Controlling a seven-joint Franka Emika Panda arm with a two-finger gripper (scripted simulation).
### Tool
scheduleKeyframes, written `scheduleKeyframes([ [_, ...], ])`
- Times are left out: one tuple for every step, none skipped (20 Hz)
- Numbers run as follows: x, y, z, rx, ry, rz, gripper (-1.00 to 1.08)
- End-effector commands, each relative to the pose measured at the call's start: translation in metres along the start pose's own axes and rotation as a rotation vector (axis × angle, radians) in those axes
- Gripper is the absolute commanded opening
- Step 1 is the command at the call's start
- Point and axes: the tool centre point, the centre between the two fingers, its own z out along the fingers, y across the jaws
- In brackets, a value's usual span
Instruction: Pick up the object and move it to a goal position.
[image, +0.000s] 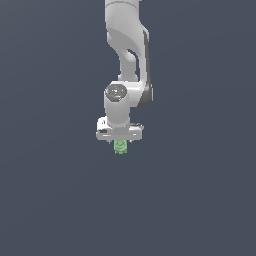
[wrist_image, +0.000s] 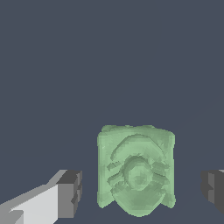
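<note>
The object (wrist_image: 136, 170) is a small pale green lumpy figure with ridged bumps and a rounded coil at its middle. In the wrist view it lies between my two dark fingertips, with a gap on each side; neither pad touches it. My gripper (wrist_image: 142, 190) is open around it. In the exterior view the object (image: 120, 146) shows just under the white gripper (image: 120, 142), which points straight down; the fingers are mostly hidden there by the hand. The object is narrower than the hand.
A flat, dark blue-grey surface (image: 200, 200) fills both views. The white arm (image: 127, 55) rises from the hand toward the top of the exterior view. Nothing else shows.
</note>
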Motion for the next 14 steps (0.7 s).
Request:
scheduleKeyframes([
  [-0.001, 0.000, 0.013, 0.000, -0.001, 0.000, 1.00],
  [-0.001, 0.000, 0.018, 0.000, -0.001, 0.000, 1.00],
  [-0.001, 0.000, 0.022, 0.000, -0.001, 0.000, 1.00],
  [-0.002, 0.000, 0.026, 0.000, -0.001, -0.001, 1.00],
  [-0.001, 0.000, 0.030, 0.000, -0.001, -0.001, 1.00],
  [-0.001, 0.000, 0.032, 0.000, -0.001, -0.001, 1.00],
  [-0.001, 0.000, 0.034, 0.000, -0.001, -0.001, 1.00],
  [-0.001, 0.000, 0.035, 0.000, -0.001, -0.001, 1.00],
  [-0.001, 0.000, 0.036, 0.000, -0.001, -0.001, 1.00],
  [-0.001, 0.000, 0.036, 0.000, -0.001, -0.001, 1.00],
  [-0.001, 0.000, 0.036, 0.000, -0.001, -0.001, -1.00],
  [-0.001, 0.000, 0.036, 0.000, -0.001, -0.001, -1.00],
  [-0.001, 0.000, 0.036, 0.000, -0.001, -0.001, -1.00],
  [-0.001, 0.000, 0.036, 0.000, -0.001, -0.001, -1.00],
])
